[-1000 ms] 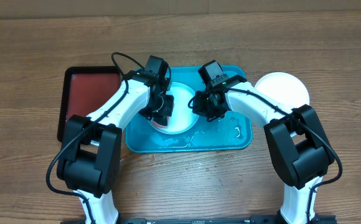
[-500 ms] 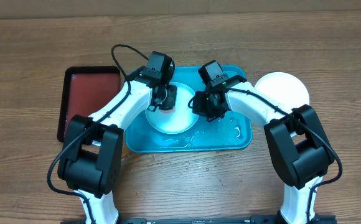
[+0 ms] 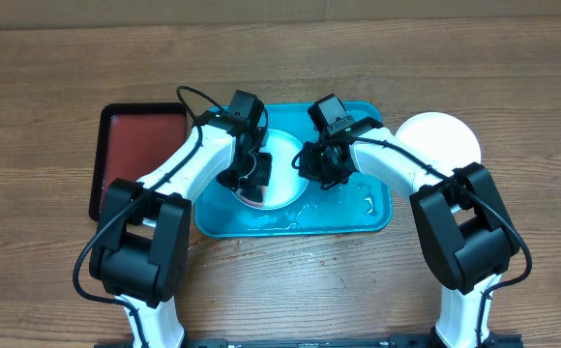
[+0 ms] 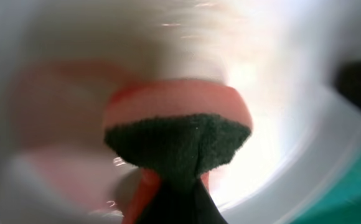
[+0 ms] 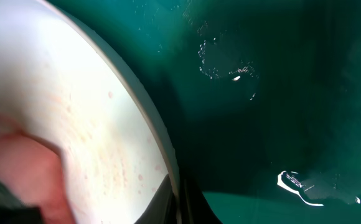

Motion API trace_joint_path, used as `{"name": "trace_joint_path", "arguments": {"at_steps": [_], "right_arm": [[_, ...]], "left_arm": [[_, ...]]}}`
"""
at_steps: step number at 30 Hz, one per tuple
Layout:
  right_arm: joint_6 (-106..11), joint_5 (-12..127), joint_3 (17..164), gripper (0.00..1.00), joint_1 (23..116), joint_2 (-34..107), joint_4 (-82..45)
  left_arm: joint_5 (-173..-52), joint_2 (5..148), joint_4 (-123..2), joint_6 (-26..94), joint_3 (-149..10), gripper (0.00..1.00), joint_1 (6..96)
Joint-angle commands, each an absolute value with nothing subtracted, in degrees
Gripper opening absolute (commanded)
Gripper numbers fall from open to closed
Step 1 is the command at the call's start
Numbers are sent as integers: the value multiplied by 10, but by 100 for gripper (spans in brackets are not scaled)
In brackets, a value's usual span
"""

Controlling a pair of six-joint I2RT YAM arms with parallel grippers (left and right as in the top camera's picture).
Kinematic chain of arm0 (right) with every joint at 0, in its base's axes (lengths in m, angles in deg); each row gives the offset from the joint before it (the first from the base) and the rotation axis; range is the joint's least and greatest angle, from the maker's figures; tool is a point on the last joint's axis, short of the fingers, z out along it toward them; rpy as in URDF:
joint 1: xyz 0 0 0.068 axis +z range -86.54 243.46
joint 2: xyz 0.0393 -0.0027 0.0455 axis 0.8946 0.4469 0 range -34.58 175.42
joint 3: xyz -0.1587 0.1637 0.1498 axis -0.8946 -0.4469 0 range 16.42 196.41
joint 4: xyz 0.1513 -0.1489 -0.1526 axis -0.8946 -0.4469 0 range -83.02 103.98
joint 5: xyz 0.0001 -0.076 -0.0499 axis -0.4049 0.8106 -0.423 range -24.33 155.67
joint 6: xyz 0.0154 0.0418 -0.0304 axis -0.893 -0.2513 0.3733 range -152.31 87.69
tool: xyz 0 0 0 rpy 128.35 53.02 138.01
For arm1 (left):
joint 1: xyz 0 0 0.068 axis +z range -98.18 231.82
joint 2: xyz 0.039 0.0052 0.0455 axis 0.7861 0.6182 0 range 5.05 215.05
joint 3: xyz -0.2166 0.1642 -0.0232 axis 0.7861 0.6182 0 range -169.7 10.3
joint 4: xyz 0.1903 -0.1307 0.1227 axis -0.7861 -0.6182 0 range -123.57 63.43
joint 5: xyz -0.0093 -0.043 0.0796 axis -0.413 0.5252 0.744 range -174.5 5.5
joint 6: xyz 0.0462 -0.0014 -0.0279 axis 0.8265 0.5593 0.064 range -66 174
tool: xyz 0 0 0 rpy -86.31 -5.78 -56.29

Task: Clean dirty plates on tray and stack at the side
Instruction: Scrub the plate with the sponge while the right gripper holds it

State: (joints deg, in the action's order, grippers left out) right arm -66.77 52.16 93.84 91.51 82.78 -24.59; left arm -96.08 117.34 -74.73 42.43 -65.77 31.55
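Observation:
A pale cyan-white plate [image 3: 285, 155] lies on the turquoise tray [image 3: 363, 217]. My left gripper [image 3: 250, 174] is shut on a red sponge with a dark green scouring side [image 4: 177, 134]. It presses the sponge onto the plate [image 4: 286, 74], which has a faint reddish film. My right gripper [image 3: 316, 166] is shut on the plate's right rim [image 5: 179, 199]. Pink specks show on the plate's surface [image 5: 87, 106]. A white plate [image 3: 442, 137] sits on the table right of the tray. No yellow-green plate is in view.
A black tray with a red inside [image 3: 140, 145] lies left of the turquoise tray. Water puddles and droplets lie on the turquoise tray's floor [image 3: 363, 201] and show in the right wrist view [image 5: 299, 183]. Wooden table all round.
My left gripper has pulled the sponge back from the plate's middle to its near left part. The right gripper has kept its hold on the rim.

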Motion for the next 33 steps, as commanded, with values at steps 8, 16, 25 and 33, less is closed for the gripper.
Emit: {"name": "trace_joint_path", "arguments": {"at_steps": [8, 16, 25, 33], "right_arm": [[-666, 529, 914, 4, 925, 851, -255], [-666, 529, 914, 4, 925, 851, -254], [-666, 529, 914, 4, 925, 851, -253], [-666, 529, 914, 4, 925, 851, -254]], "left_arm": [[-851, 1173, -577, 431, -656, 4, 312], [-632, 1173, -649, 259, -655, 4, 312], [-916, 1173, -777, 301, -655, 4, 312], [-981, 1173, -682, 372, -656, 4, 313]]}}
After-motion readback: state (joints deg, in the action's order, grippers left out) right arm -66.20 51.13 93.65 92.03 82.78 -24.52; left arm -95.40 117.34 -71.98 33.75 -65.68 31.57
